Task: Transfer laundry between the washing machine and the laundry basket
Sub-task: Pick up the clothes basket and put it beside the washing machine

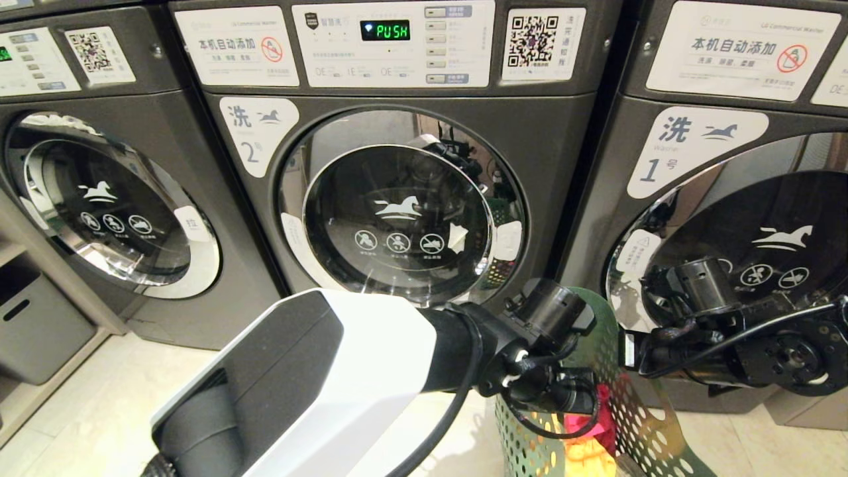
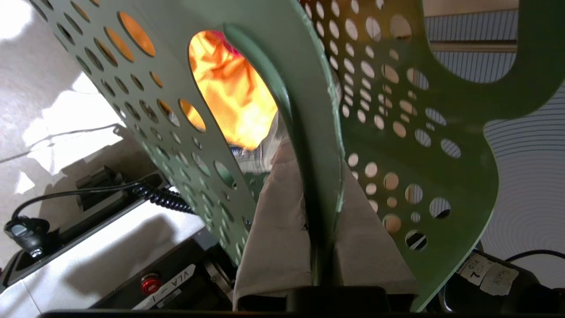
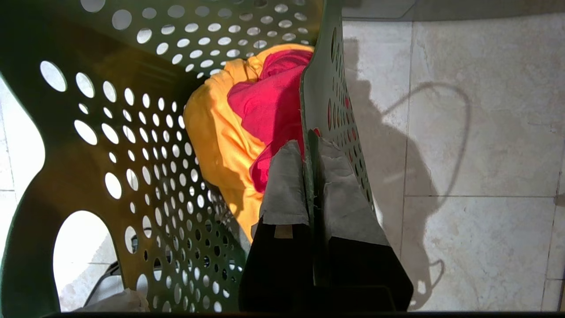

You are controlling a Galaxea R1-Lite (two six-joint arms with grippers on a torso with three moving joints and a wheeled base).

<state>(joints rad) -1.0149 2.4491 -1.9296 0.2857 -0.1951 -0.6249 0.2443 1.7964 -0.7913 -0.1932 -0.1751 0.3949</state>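
The washing machine (image 1: 550, 139) marked 2 stands straight ahead with its round glass door (image 1: 397, 212) closed. Low in front of it, toward the right, is the green holed laundry basket (image 1: 639, 424), with both grippers on it. My left gripper (image 2: 315, 176) is shut on one edge of the basket wall (image 2: 419, 154). On the opposite wall (image 3: 322, 110) my right gripper (image 3: 309, 145) is shut, one finger inside and one outside. The laundry lies inside: a yellow-orange garment (image 3: 220, 132) and a pink-red one (image 3: 269, 101). In the head view the left gripper (image 1: 566, 397) and right gripper (image 1: 626, 351) flank the rim.
A like machine marked 1 (image 1: 729, 132) stands to the right and another (image 1: 112, 199) to the left, both doors closed. A grey bin (image 1: 33, 324) sits in a shelf at far left. Pale tiled floor (image 1: 99, 411) lies in front. The display (image 1: 384, 30) reads PUSH.
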